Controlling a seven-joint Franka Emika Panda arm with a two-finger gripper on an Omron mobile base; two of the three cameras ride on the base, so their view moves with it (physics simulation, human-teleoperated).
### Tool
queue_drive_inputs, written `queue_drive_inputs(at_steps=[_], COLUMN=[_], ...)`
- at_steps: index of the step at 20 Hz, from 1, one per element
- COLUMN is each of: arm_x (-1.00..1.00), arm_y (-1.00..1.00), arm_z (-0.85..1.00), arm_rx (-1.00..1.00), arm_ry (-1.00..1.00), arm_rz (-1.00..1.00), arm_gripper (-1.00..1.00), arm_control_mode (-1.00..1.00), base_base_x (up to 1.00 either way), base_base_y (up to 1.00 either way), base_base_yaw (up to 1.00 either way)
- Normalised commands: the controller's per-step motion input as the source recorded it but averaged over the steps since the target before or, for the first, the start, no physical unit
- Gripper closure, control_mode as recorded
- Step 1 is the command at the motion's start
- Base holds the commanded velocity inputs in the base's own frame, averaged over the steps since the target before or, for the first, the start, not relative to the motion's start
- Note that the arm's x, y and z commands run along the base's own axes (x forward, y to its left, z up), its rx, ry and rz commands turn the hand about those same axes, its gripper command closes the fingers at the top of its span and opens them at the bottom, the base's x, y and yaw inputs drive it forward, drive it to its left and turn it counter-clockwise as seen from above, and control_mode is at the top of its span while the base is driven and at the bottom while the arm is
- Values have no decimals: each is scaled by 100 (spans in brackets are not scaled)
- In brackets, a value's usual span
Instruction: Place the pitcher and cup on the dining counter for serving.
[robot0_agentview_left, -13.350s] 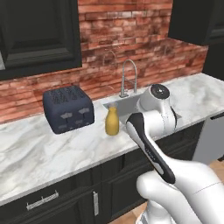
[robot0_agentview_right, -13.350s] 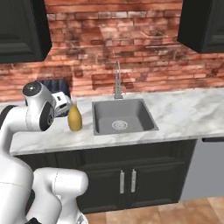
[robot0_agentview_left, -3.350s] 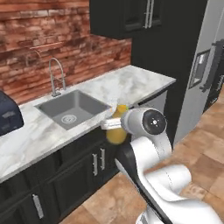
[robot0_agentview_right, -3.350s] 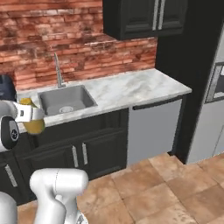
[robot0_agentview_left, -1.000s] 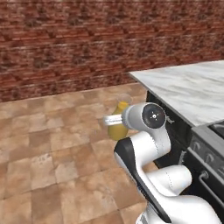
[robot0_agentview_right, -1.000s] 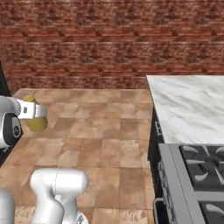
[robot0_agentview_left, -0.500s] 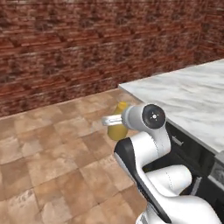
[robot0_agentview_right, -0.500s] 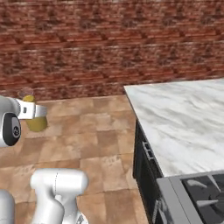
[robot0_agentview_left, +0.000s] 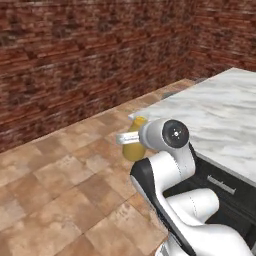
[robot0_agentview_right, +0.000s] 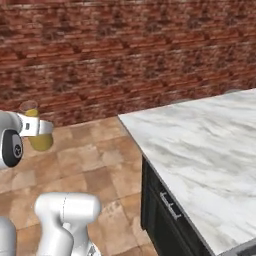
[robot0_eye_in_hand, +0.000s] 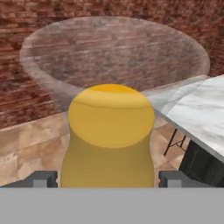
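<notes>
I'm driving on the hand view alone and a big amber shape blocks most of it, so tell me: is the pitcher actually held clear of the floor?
Observer: Yes. In the left base view the pitcher hangs in the pincer above the brown floor tiles, touching nothing else.
Operator: How much of the dining counter is near?
Observer: In the right base view the dining counter spreads wide to the arm's right, its near corner toward the brick wall.
Operator: Is the pitcher over it yet?
Observer: No. In the right base view the pitcher sits off the counter's corner, over the tiles.
</notes>
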Motion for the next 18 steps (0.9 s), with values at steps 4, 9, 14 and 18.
queue_drive_inputs(at_steps=[4, 9, 14, 18], arm_x=[0, 0, 0, 0], arm_y=[0, 0, 0, 0], arm_z=[0, 0, 0, 0], arm_rx=[0, 0, 0, 0], arm_ry=[0, 0, 0, 0], arm_rz=[0, 0, 0, 0], arm_gripper=[100, 100, 100, 100], arm_control_mode=[100, 100, 100, 100], base_base_x=[97, 94, 66, 15], base_base_y=[40, 42, 31, 0], base_base_yaw=[-58, -60, -70, -82])
